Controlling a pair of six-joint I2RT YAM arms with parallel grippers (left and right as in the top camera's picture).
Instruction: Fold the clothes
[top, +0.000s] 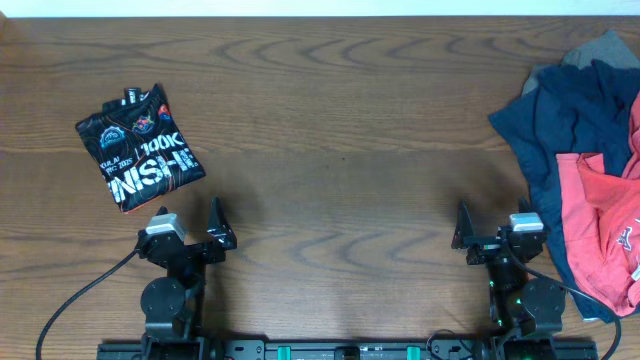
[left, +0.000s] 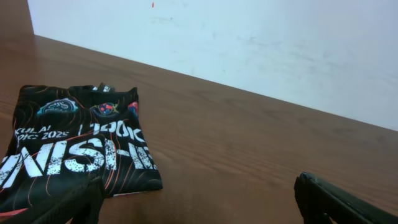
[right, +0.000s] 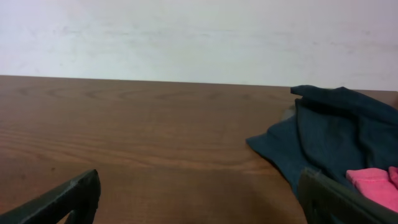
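A folded black jersey (top: 140, 148) with orange lines and white "100K FINISHER" lettering lies flat at the table's left. It also fills the left of the left wrist view (left: 74, 155). My left gripper (top: 190, 236) sits just in front of it near the table's front edge, open and empty (left: 205, 208). On the right lies a loose heap of clothes: a navy garment (top: 560, 120), a coral-red one (top: 600, 205) and a grey one (top: 600, 48). My right gripper (top: 497, 240) rests just left of the heap, open and empty (right: 199, 205). The navy cloth (right: 323, 137) lies ahead of its right finger.
The brown wooden table (top: 340, 130) runs back to a white wall (right: 186, 37). The heap of clothes runs past the right edge of the overhead view. Black cables trail from both grippers toward the front edge.
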